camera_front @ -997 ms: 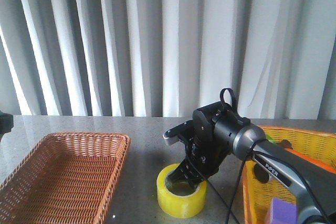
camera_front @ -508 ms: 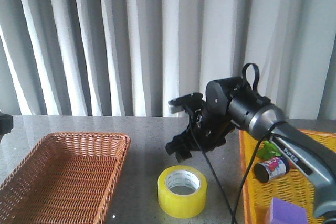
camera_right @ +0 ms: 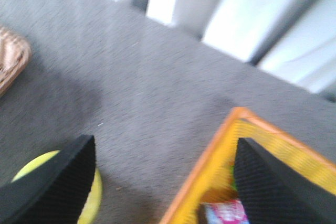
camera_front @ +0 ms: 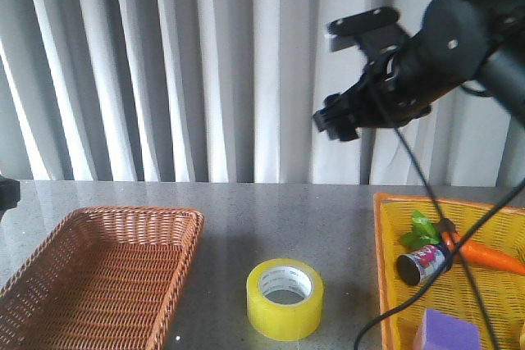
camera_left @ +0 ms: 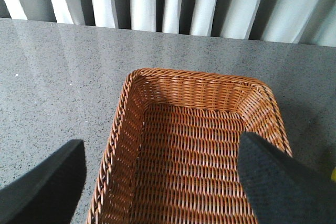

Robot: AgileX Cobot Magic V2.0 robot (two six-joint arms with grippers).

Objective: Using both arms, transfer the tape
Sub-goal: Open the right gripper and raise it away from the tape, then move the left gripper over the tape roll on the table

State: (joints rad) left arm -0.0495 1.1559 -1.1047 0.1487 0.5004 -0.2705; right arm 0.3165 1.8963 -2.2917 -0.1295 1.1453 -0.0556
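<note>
Tape point(camera_front: 285, 298) sits flat on the grey table point(camera_front: 246, 219), nearest the camera, between the brown wicker basket point(camera_front: 98, 272) and the yellow basket point(camera_front: 459, 284), touching neither. Purple block point(camera_front: 445, 332), a small can point(camera_front: 423, 263) and a carrot point(camera_front: 484, 256) lie in that yellow basket. Right gripper point(camera_front: 336, 125) hangs high above, jaws spread, holding nothing. Left gripper point(camera_left: 163, 182) hovers over the wicker basket, fingers wide apart, empty too.

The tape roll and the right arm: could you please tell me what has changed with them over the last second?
The right claw let go of the tape roll and rose, from the roll's rim to high in front of the curtain, open and empty. The roll stayed flat on the table between the brown basket and the yellow basket, barely shifted. The baskets did not move.
</note>
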